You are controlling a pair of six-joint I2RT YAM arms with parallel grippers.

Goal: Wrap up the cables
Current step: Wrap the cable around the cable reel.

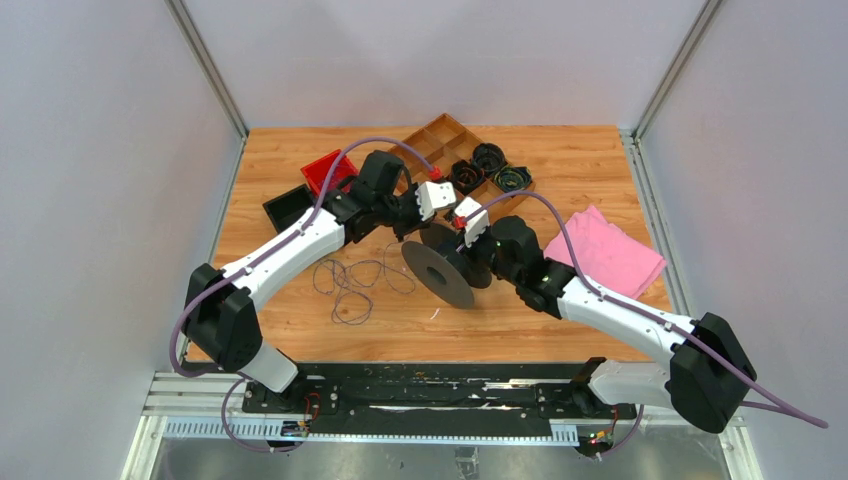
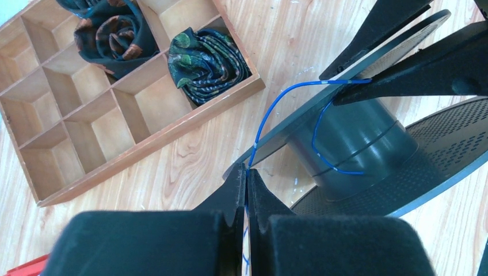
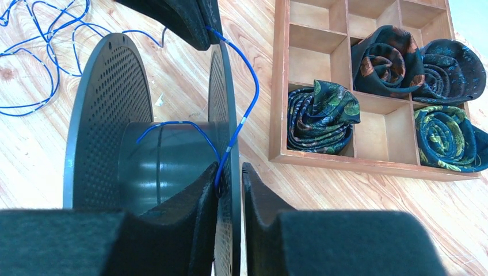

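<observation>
Pinching the thin cable [image 2: 270,111] tight, the left gripper [image 2: 247,175] has its fingers pressed together on it, right at the edge of the grey spool [image 3: 109,103]. The cable arcs up over the spool's near flange, loops against the hub and meets the right gripper [image 3: 230,172], whose fingers straddle that flange with hardly a gap. Clamped or not, I cannot tell. Loose loops [image 1: 350,285] lie on the wooden table [image 1: 560,160], left of the spool. A wooden tray [image 3: 280,86] sits nearby.

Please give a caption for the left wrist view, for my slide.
Left gripper pinches the blue cable running to the spool, beside a wooden tray.
</observation>
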